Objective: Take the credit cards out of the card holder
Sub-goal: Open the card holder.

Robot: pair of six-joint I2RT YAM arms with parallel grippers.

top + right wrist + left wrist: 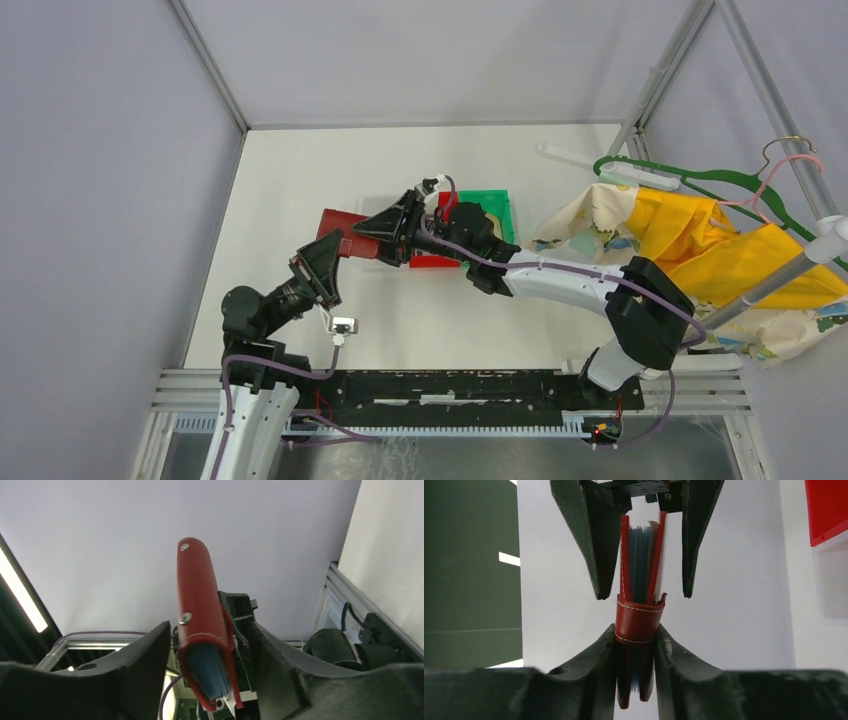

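The red card holder (pixel 340 225) is held edge-up above the table between the two arms. My left gripper (pixel 636 635) is shut on its strap end, both fingers (pixel 594 655) pressed against the red covers. My right gripper (pixel 207 630) straddles the other end, open, with a gap on each side of the holder (pixel 200 600). Blue-grey pocket leaves (pixel 212 670) show between the covers. No credit cards can be made out; they are hidden inside. In the top view, the left gripper (pixel 332 255) and right gripper (pixel 378 228) face each other.
A red box (pixel 435 262) and a green tray (pixel 495 205) lie just behind the right wrist. Yellow and patterned cloth (pixel 700 240) hangs on hangers at the right, on a metal rail (pixel 780 275). White walls close in the table.
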